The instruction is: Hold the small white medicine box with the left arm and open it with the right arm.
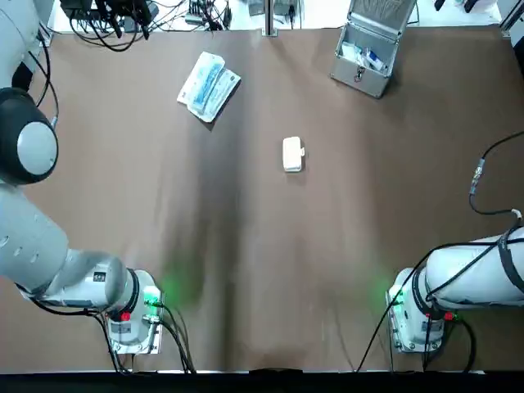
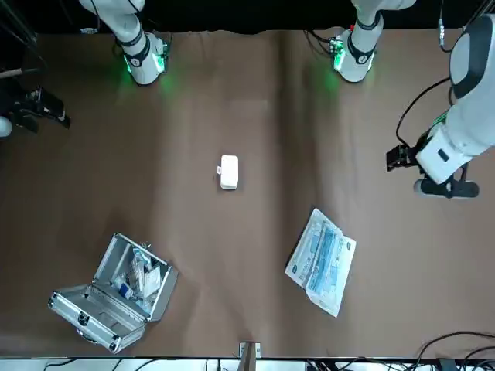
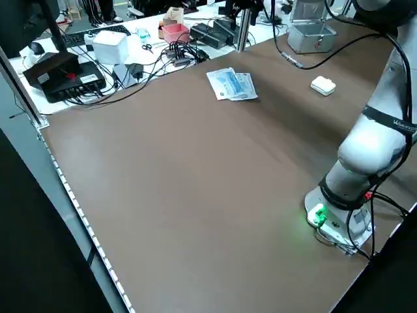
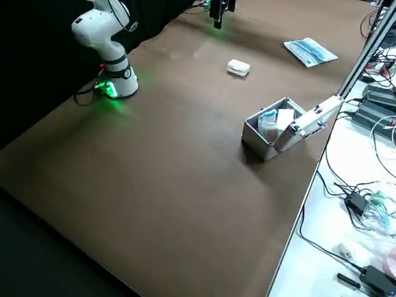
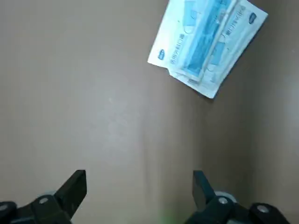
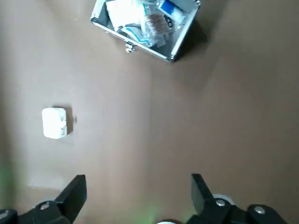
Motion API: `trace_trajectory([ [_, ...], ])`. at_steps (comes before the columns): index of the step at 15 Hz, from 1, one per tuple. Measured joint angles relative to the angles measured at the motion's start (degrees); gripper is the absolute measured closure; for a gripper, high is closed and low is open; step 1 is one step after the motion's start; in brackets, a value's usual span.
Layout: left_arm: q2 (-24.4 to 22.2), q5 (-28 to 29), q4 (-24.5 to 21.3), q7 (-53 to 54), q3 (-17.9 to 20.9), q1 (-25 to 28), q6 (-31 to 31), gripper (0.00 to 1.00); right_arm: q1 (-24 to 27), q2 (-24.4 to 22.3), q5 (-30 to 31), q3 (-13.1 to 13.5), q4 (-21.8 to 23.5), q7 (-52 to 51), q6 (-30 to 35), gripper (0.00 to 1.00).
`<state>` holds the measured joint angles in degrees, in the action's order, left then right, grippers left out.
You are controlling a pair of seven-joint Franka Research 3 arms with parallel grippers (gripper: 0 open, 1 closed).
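**Q.** Where is the task's thing, and how do the arms stand?

**A.** The small white medicine box (image 1: 292, 154) lies flat near the middle of the brown counter (image 1: 246, 270), with nothing touching it. The left pincer (image 5: 138, 186) hangs high over the counter's left part, its fingers spread wide and holding nothing. Below it lies a flat blue-and-white packet (image 5: 205, 44). The right pincer (image 6: 136, 186) hangs high over the right part, likewise spread and empty. Its wrist view shows the box well off to one side.

**Q.** How far along is the task?

**A.** By these views, no part of it is done. The box is neither held nor opened, and both pincers are well apart from it. Its lid appears shut, though the box shows too small to be sure; a small tab juts from one side. Everything is left to do. The left arm must reach the box and pinch it steady, then the right arm must work the lid open.

**Q.** Which containers are present, and what is in them?

**A.** There are two. The medicine box, as noted, shows nothing of its contents. A metal case (image 1: 357, 75) stands at the far right of the counter, its lid thrown back. Inside are white and blue packages, their kind not legible. The flat packet lies at the far left, apart from both.
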<state>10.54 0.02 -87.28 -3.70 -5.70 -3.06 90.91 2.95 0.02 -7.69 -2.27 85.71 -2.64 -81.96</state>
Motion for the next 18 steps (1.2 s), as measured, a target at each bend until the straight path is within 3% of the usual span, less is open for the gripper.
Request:
trace_trajectory([
  [8,1.6,-10.8,0.1,1.1,0.0,1.5,-2.9,0.00,-3.5,3.4,-6.4,-0.2,4.0,0.0,-0.7,0.01],
  [13,2.4,-18.1,0.1,13.2,0.4,2.2,-3.1,0.00,-4.6,6.7,-9.3,-0.1,7.8,0.0,-4.9,0.01],
  [18,6.0,-29.9,0.1,32.5,0.6,6.3,-3.1,0.00,-4.6,6.8,-11.6,-0.1,13.0,0.0,-9.9,0.02],
])
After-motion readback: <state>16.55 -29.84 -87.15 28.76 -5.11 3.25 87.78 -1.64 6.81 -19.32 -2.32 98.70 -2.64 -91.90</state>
